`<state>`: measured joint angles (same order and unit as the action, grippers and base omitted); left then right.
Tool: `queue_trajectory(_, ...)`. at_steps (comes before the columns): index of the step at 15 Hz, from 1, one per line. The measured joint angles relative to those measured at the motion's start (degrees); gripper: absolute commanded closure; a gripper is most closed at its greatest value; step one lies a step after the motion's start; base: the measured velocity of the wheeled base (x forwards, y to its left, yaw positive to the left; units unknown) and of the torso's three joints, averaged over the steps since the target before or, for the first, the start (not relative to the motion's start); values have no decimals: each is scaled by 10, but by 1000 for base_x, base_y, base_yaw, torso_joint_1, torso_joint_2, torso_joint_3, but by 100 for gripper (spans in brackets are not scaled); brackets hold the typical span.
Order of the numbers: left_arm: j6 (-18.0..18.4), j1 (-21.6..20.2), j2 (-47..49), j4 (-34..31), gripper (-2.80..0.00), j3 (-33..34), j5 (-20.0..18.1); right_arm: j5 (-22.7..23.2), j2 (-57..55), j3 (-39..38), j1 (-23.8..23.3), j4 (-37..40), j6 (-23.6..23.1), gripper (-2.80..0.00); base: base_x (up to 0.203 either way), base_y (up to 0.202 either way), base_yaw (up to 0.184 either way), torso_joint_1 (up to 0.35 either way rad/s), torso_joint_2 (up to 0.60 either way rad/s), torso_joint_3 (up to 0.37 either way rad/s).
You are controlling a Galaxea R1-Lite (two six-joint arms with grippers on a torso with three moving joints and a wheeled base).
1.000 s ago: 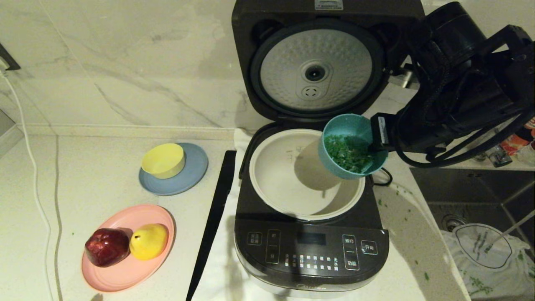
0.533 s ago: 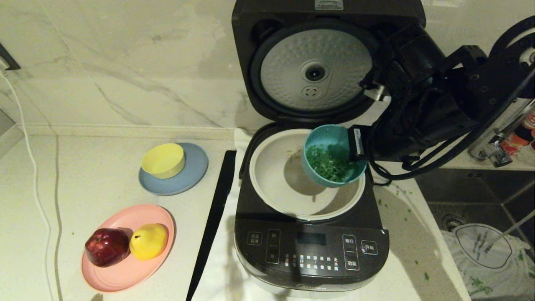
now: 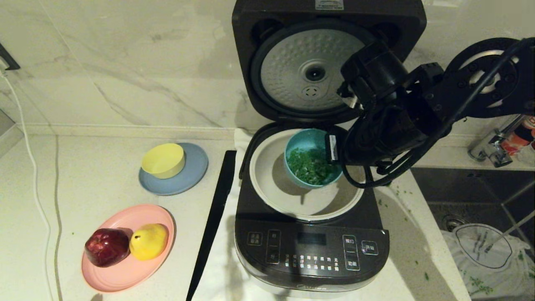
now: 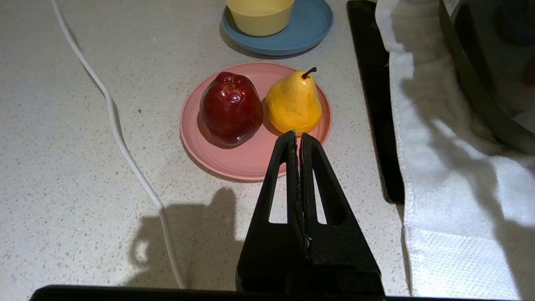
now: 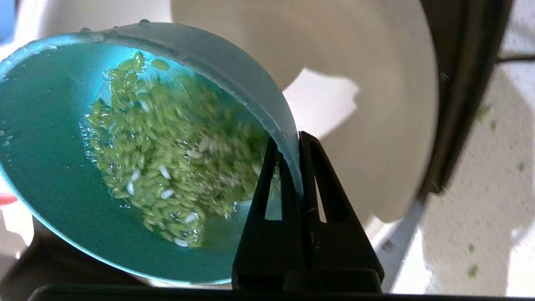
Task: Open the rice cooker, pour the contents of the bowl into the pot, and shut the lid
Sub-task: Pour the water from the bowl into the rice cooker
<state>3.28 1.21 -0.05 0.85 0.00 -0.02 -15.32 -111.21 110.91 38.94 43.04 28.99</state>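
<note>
Head view: the rice cooker (image 3: 311,200) stands on the table (image 3: 83,175) with its lid (image 3: 317,62) swung upright, the dimpled disc facing forward. The right claw (image 3: 333,147) pinches the rim of the teal bowl (image 3: 311,163), which hangs over the white pot (image 3: 307,196), toward its rear right, tilted only slightly, mouth mostly up. The chopped green contents (image 3: 311,167) lie inside it.

Left wrist view: the left claw (image 4: 298,138) is parked above the table near a pink plate (image 4: 250,161), fingers pressed together on nothing.

Right wrist view: the right claw's fingers (image 5: 311,175) clamp the bowl's thin wall, one inside, one outside. The bits look wet (droplets on the rim), so they may cling. The bowl seems light, stiff and slick; a rim grip suits it, though it could swivel when tipped.
</note>
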Motion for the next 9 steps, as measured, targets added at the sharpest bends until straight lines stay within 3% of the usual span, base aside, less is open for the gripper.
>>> queue_trajectory(4, 0, 0, 0, 0, 0, 0, 0, -32, -5, -3, 13, -15, 5, 0, 0, 0, 0, 0, 0, 0)
queue_trajectory(6, 0, 0, 0, 0, 0, 0, 0, -76, -6, -11, 17, -23, 8, 0, 0, 0, 0, 0, 0, 0)
queue_trajectory(9, 0, 0, 0, 0, 0, 0, 0, -118, 1, -61, 28, -94, 5, 0, 0, 0, 0, 0, 0, 0)
